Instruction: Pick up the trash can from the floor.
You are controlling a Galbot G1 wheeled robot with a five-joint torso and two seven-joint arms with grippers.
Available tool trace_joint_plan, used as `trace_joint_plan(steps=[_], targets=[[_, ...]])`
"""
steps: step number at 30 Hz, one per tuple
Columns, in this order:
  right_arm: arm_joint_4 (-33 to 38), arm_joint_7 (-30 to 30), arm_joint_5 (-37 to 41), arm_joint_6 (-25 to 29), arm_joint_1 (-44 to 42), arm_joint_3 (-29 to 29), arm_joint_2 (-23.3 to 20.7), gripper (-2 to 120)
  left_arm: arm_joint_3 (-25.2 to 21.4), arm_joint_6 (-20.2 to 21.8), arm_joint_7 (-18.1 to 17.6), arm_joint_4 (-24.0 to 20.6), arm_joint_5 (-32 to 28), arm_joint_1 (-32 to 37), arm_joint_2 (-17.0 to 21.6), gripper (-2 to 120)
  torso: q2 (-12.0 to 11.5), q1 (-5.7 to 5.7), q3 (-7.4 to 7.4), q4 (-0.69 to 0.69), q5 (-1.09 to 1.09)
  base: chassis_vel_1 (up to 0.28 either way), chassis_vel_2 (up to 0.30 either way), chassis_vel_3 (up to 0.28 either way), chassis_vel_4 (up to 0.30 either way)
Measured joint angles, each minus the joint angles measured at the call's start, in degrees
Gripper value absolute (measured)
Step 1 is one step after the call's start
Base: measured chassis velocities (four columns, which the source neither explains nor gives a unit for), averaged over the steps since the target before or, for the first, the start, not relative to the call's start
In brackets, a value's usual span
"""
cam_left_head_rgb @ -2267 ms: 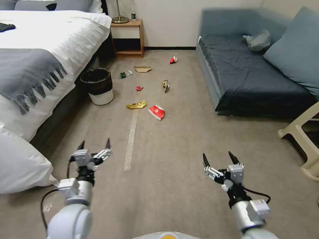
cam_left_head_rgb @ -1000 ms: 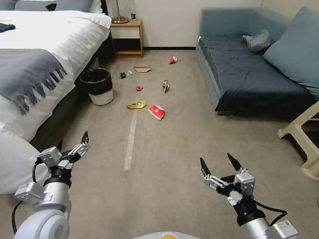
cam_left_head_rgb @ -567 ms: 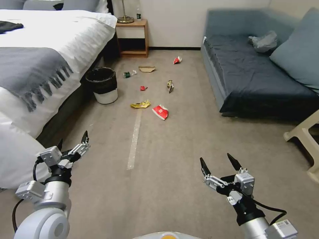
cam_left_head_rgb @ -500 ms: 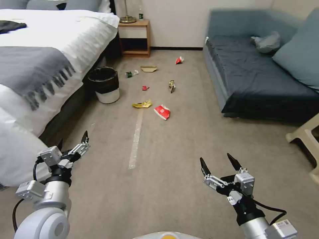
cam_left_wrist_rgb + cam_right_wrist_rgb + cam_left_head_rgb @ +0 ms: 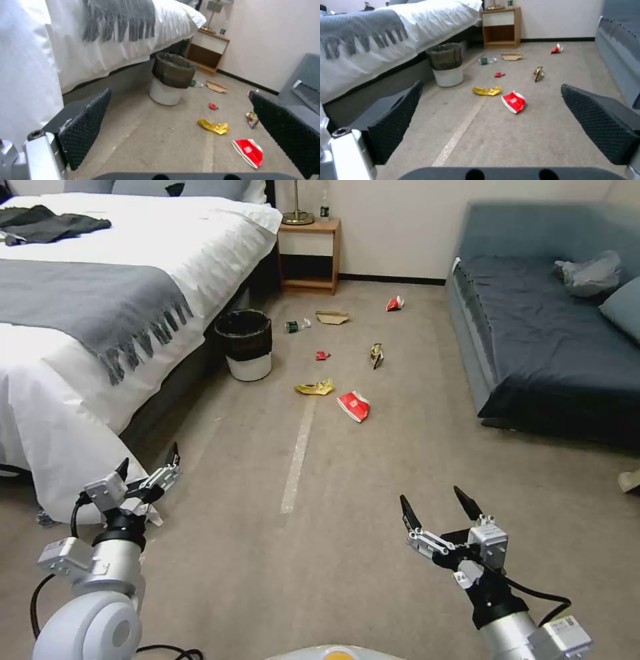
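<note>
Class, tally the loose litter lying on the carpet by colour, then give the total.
Red: 3
Yellow wrapper: 1
Gold packet: 1
Brown cardboard: 1
Green-labelled bottle: 1
Total: 7

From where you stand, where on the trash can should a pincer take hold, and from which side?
Grip the rim of the trash can, probably one finger inside and one outside, where the black bag folds over. It stands upright with its mouth open upward, and the bed blocks its left side, so come from above on the open carpet side. Both the left pincer and right pincer are open and far short of it.
</note>
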Motion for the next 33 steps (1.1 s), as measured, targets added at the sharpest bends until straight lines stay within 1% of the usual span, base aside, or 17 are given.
trace_joint_plan(steps=[8,14,33], targets=[[-0.1,-0.2,0.0,0.0,0.1,0.0,0.0,100,0.0,0.0,0.0,0.0,0.0,0.3,-0.2,100,0.0,0.0,0.0,0.0,0.0,0.0,0.0,0.0,0.0],[-0.9,-2.2,0.5,1.7,0.8,-0.1,0.0,100,-0.2,0.0,0.1,-0.2,0.0,0.5,-0.1,100,0.0,0.0,0.0,0.0,0.0,0.0,0.0,0.0,0.0],[-0.8,-2.7,0.8,2.8,0.4,-0.4,0.0,100,-0.4,-0.5,0.5,-1.1,0.1,1.4,-0.2,100,0.0,0.0,0.0,0.0,0.0,0.0,0.0,0.0,0.0]])
